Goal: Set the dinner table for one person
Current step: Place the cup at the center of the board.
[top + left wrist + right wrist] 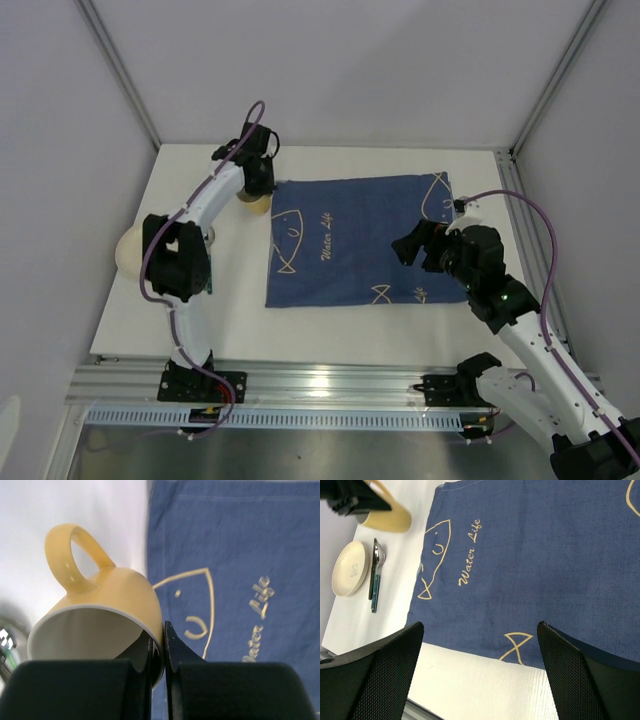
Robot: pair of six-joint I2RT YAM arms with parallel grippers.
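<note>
The white dinner table (330,335) carries a dark blue cloth (350,240) with pale fish drawings. My left gripper (258,180) is shut on the rim of a yellow mug (255,205) at the cloth's far left corner. In the left wrist view one finger is inside the mug (115,595) and one outside, with the left gripper (161,640) pinching the wall; the mug is tilted, handle pointing away. My right gripper (410,247) is open and empty above the cloth's right part; in its own view it (479,626) hangs over the cloth's near edge (530,555).
A cream plate (130,250) lies at the table's left edge, also in the right wrist view (350,567). Cutlery with a dark green handle (374,575) lies beside it. Silver frame rails (330,385) run along the near edge; white walls close in the far sides.
</note>
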